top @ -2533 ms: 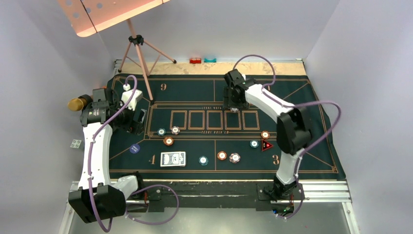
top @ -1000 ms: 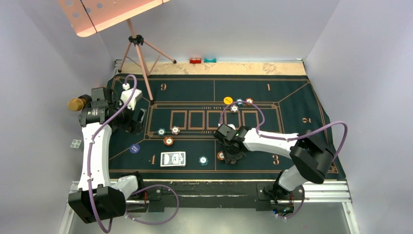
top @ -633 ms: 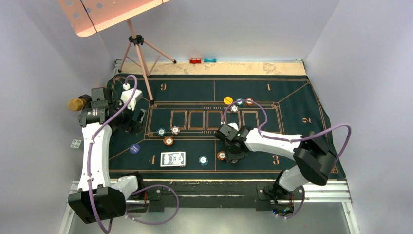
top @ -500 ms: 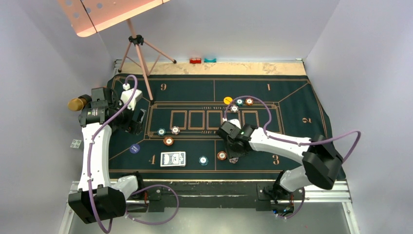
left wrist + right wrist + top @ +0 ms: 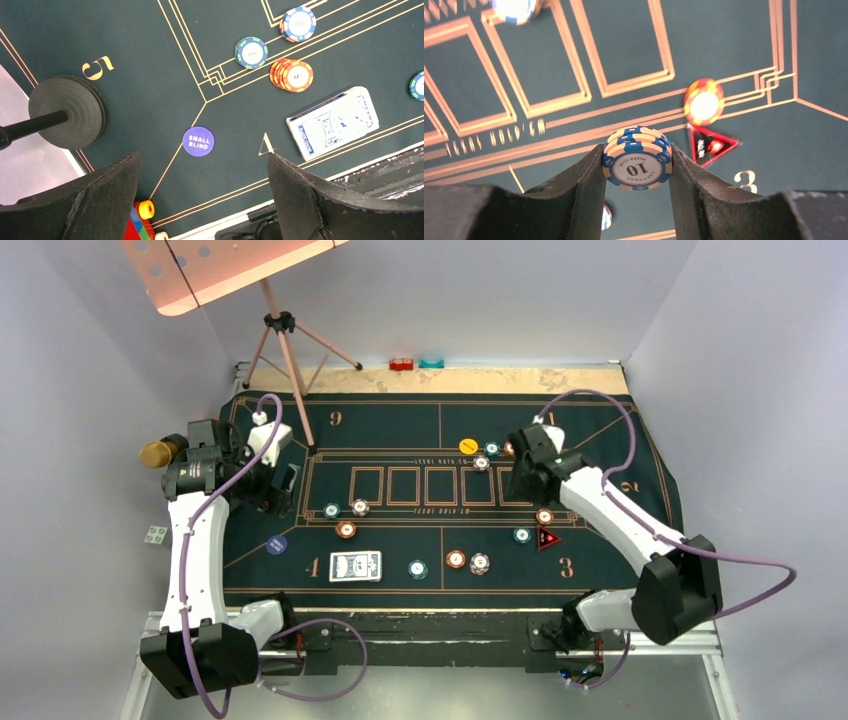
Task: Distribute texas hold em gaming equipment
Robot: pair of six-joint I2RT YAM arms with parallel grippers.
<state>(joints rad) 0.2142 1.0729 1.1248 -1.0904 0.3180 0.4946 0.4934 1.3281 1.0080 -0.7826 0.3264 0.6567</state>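
Dark green felt mat (image 5: 390,420) with printed gold lines covers the surface (image 5: 580,378). Right pincer (image 5: 636,148) is clenched on a cream-and-blue poker chip (image 5: 636,165) marked 10, seemingly a short stack rather than one piece. It is held clear of the felt over the gold border below the card boxes, near the orange chip (image 5: 704,102) and the red triangle marker (image 5: 711,145). Left pincer (image 5: 283,490) is released, jaws wide, hanging over the small-blind disc (image 5: 198,141), with the card deck (image 5: 332,120) off to one side.

For a clean deposit, the chip faces should probably stay level and be lowered until the underside meets the felt. Only then should they be let go, apart from neighbouring chips.

Chips: hard, thick rounds whose striped rims give the flat fingers purchase. Felt: matte, likely to check sliding. Deck: squared rectangular block with blue-and-white backs.
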